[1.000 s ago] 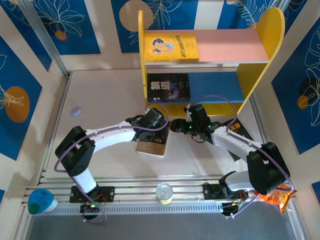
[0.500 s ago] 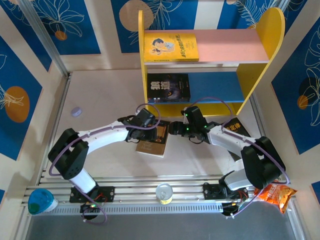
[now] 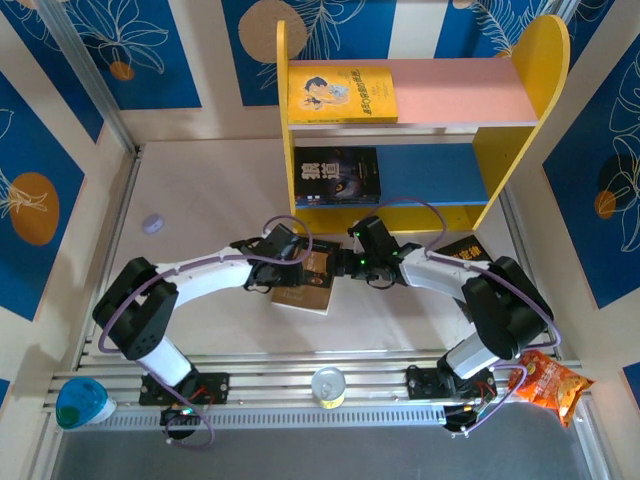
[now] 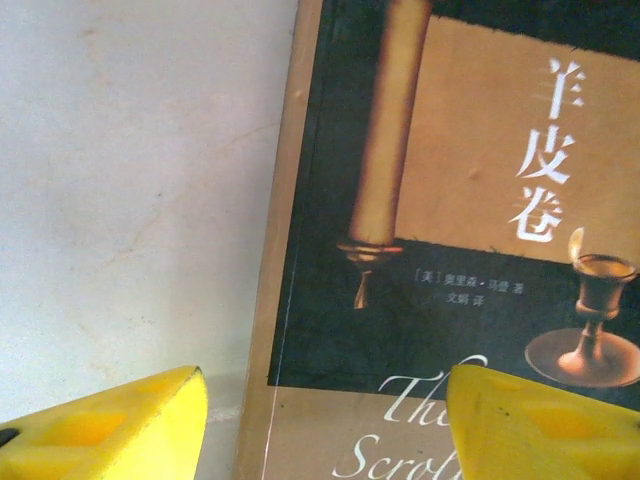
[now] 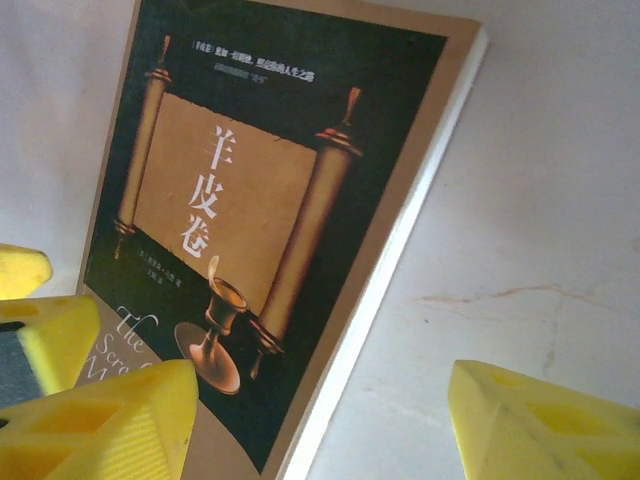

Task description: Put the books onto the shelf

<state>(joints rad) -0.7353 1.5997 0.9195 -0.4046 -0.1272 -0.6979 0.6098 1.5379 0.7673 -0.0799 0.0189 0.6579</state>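
The tan scroll-picture book (image 3: 305,288) lies flat on the table in front of the shelf (image 3: 460,92). My left gripper (image 3: 298,264) hangs open over its left edge (image 4: 262,300), one yellow finger (image 4: 120,425) over the table and the other on the cover side. My right gripper (image 3: 342,263) is open over the book's right edge (image 5: 390,260), its fingers (image 5: 540,430) straddling the white page side. A yellow cartoon book (image 3: 342,94) lies on the pink upper board. One black book (image 3: 337,175) lies on the blue lower tier. Another black book (image 3: 470,252) lies on the table under my right arm.
An orange snack bag (image 3: 548,385) lies at the near right by the right arm's base. A clear jar (image 3: 328,386) and a blue-green cup (image 3: 80,402) stand on the front rail. A small purple object (image 3: 152,223) lies at the left. Blue patterned walls close in both sides.
Both grippers have shifted left and lower, closing in on the tan book from either side. The right arm has swung off the snack bag, and its jaws have narrowed slightly.
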